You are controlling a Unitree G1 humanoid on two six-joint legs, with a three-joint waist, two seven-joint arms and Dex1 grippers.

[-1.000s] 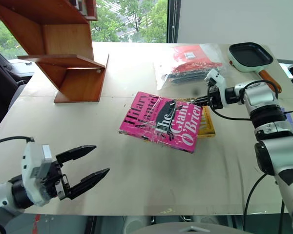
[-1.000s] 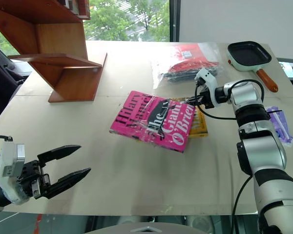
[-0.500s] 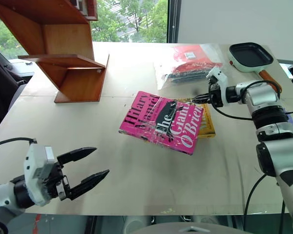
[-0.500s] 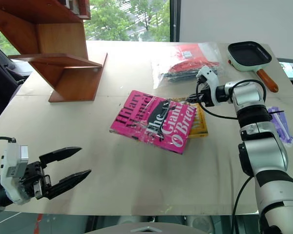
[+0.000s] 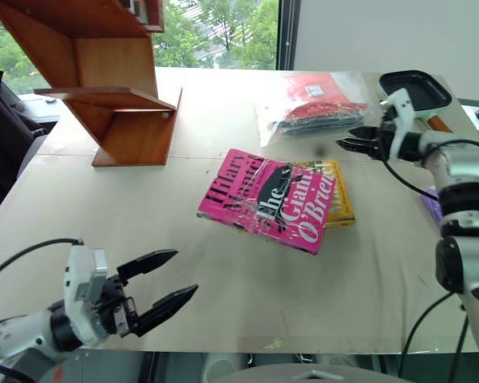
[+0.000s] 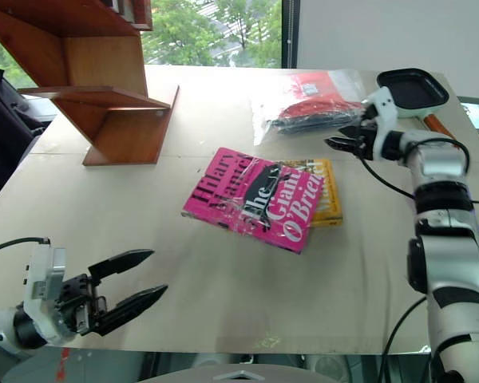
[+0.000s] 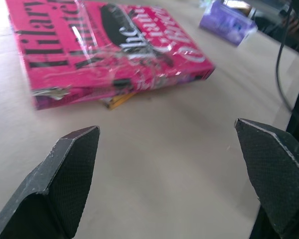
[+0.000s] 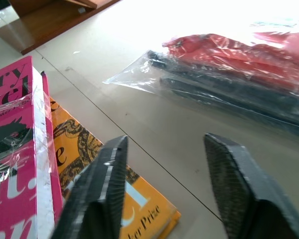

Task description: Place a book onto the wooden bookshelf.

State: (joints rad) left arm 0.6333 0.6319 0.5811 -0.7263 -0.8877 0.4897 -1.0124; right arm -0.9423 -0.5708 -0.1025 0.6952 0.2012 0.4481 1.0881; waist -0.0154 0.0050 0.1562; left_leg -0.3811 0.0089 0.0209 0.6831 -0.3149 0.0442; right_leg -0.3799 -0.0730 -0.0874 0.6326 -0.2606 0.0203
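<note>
Pink book (image 5: 268, 200) lying flat mid-table, both grippers parted and empty.

The right gripper (image 5: 350, 137) is held above the table beyond the book's far right corner, arm stretched forward, its black fingers spread with nothing between them. The left gripper (image 5: 169, 279) is poised low at the near table edge, tapered textured fingers wide apart. The glossy, plastic-wrapped book is seen resting on a yellow book (image 5: 340, 201). The reddish-brown wooden bookshelf (image 5: 116, 96), with slanted panels, is seen at the far left. A crinkled clear bag (image 5: 315, 104) is seen beside a black pan (image 5: 414, 88).
</note>
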